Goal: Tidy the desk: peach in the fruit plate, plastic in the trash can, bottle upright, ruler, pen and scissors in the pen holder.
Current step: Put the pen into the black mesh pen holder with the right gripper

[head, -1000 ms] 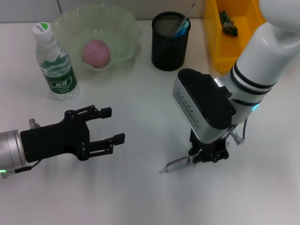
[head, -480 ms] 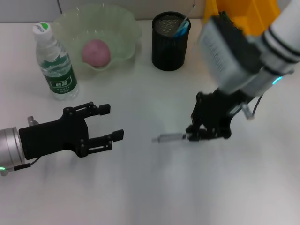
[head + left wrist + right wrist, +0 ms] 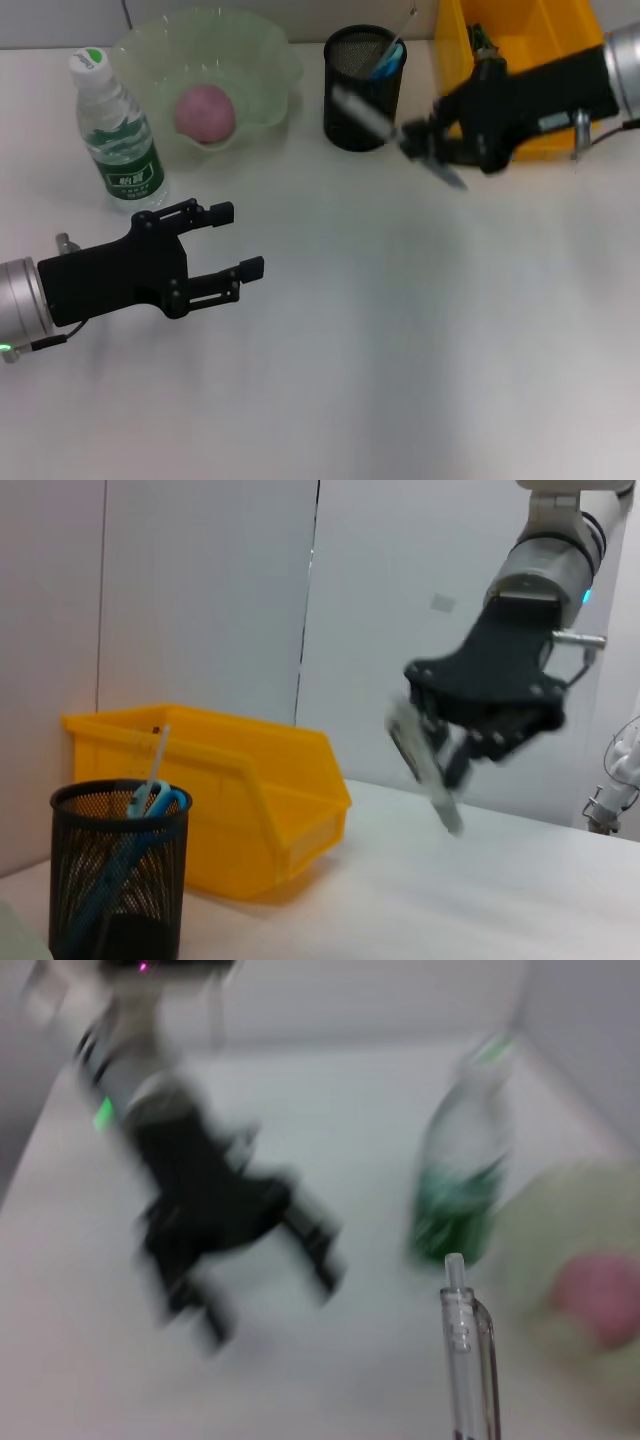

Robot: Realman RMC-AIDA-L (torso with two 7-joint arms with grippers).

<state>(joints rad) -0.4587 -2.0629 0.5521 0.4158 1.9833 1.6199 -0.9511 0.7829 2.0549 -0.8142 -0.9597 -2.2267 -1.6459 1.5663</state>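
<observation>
Our right tool [image 3: 432,140] is up in the air, just beside the pen holder [image 3: 363,90], and it is pinched tight on the pen [image 3: 362,112]; the pen sticks out of the tool toward the holder, and its far end hangs over the holder's rim or very near it; we cannot tell which. Our left tool [image 3: 225,252] hovers low over the near left part of the tabletop [image 3: 400,330] with its fingers spread wide and nothing in them; it looks like it is just waiting.

We think the pen step is the one in hand now. The peach [image 3: 205,110] already sits in the fruit plate [image 3: 150,50]; the bottle [image 3: 116,135] stands upright next to the plate; the holder already has a blue-handled thing in it, maybe the scissors, but we cannot be sure; something small and dark lies in the yellow bin [image 3: 470,110], and we cannot tell what it is.

Next, we think the right tool needs to turn the pen so it points down, line it up over the open top of the holder, bring it lower, and then let go; the pen lies slanted now, so it could bump the rim or knock the holder if it goes in crooked.
</observation>
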